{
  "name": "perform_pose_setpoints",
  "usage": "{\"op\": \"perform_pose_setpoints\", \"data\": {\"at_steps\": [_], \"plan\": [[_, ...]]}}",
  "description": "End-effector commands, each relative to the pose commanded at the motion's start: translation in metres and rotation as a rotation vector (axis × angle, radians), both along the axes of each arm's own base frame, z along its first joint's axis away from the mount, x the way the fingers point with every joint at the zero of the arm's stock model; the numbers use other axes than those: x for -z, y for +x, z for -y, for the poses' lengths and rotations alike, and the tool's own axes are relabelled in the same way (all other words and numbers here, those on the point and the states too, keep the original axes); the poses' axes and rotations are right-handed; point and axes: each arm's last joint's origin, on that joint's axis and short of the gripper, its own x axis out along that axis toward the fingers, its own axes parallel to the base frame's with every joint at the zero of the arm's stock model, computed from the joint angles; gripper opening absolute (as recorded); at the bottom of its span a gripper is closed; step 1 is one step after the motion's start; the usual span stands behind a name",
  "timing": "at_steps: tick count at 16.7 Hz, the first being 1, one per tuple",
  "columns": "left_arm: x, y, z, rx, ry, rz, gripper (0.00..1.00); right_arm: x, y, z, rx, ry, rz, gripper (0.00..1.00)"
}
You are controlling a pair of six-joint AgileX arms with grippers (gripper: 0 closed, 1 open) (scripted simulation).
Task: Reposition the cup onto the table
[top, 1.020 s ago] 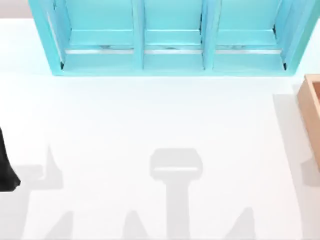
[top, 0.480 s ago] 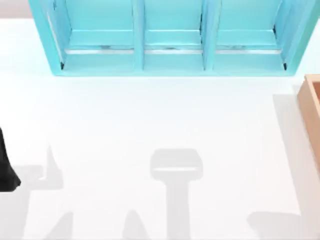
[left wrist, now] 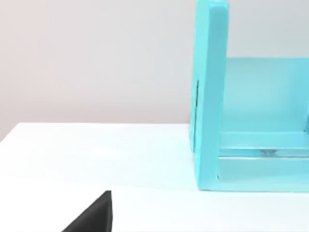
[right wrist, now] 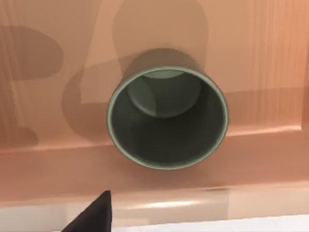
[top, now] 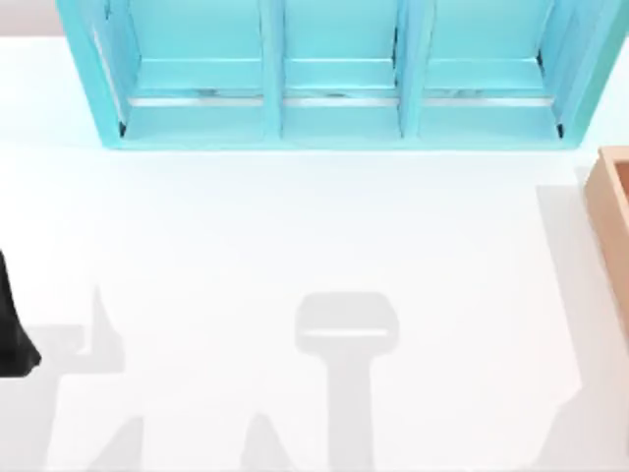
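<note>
A: One cup (right wrist: 167, 118), grey-olive, round, with a dark inside, stands upright in the tan wooden box (right wrist: 270, 43). The right wrist view looks straight down into its mouth. It rests on the box's floor, close to one wall of the box, and shadows fall across the wood around it.

B: And the box itself?

A: In the top view it sits at the right edge of the white table (top: 295, 216), with just its corner (top: 611, 202) inside the picture. The cup has not been set on the table.

B: Right gripper?

A: A black wedge (right wrist: 91, 215) of it shows at the edge of the right wrist view, above the box and the cup. It touches neither. Whether its fingers are spread or closed, I cannot tell.

B: Left arm?

A: Parked at the table's left edge, a dark shape (top: 12, 329) in the top view. A black tip (left wrist: 94, 215) of its gripper shows in the left wrist view, over bare table. Its finger state cannot be told either.

B: Anything else on the surface?

A: A turquoise shelf unit (top: 339, 74) stands along the far side, with three compartments open to the front. Its end panel (left wrist: 210, 96) faces the left wrist camera. Grey shadows lie on the near part of the table.
</note>
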Motion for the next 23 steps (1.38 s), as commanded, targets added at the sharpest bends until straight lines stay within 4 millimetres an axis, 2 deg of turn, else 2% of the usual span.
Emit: {"op": "perform_pose_setpoints", "data": {"at_steps": [7, 12, 17, 20, 23], "plan": [[0.0, 0.0, 0.0, 0.0, 0.0, 0.0, 1.0, 0.004, 0.002, 0.0, 0.0, 0.004, -0.006, 1.0], [0.0, 0.0, 0.0, 0.0, 0.0, 0.0, 1.0, 0.046, 0.015, -0.004, 0.0, 0.004, -0.006, 1.0], [0.0, 0.0, 0.0, 0.0, 0.0, 0.0, 1.0, 0.087, 0.008, -0.001, 0.001, 0.004, -0.006, 1.0], [0.0, 0.0, 0.0, 0.0, 0.0, 0.0, 1.0, 0.099, 0.001, 0.001, 0.001, 0.004, -0.006, 1.0], [0.0, 0.0, 0.0, 0.0, 0.0, 0.0, 1.0, 0.1, 0.0, 0.001, 0.001, 0.003, -0.005, 1.0]]}}
